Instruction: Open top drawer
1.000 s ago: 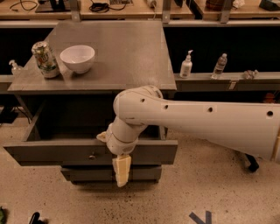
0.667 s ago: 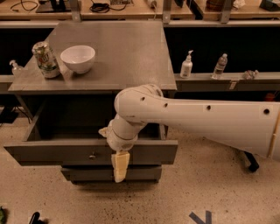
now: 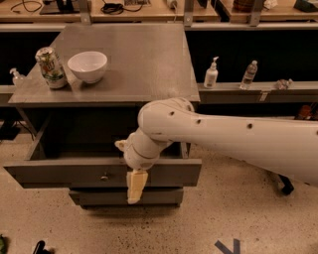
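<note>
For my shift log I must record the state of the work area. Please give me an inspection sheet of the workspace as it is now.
Surface: gray table top, two items at its left end.
Job's things: top drawer stands pulled out, inside dark; its knob is free.
Clutter: drink can and white bowl, side by side.
Grippers: the hand hangs pointing down in front of the drawer front, right of the knob.
Cables: black cables on the back bench.
Surroundings: pump bottle and water bottle on a side shelf; speckled floor.
</note>
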Robot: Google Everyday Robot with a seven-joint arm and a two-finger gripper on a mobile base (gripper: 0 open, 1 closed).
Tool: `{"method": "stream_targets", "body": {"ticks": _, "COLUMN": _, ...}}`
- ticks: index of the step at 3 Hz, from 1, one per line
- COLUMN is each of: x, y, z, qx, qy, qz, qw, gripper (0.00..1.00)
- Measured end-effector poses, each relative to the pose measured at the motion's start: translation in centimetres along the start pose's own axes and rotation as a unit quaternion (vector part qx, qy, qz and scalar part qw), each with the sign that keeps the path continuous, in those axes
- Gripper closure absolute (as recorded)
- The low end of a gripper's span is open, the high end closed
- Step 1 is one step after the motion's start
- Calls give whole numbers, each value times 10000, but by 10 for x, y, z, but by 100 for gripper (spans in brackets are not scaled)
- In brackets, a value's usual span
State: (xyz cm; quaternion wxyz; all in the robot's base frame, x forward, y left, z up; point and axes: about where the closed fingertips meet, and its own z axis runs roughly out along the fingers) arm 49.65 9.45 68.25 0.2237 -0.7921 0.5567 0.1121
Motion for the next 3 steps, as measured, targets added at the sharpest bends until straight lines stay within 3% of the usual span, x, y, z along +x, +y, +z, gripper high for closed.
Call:
{"method": "stream_targets", "body": {"ticks": 1, "x": 6, "y": 3, "z": -20, "qx": 354, "qy": -340, "qz": 49, "qw": 9988, "gripper": 0}}
{"method": "stream_targets", "body": {"ticks": 2, "x": 38, "y": 11, "z": -41, "qx": 738, "qy": -743, "qz": 326, "qw": 9940, "gripper": 0}}
{"method": "stream_targets", "body": {"ticks": 3, "x": 38, "y": 11, "z": -41, "qx": 738, "qy": -743, "qz": 326, "qw": 9940, "gripper": 0}}
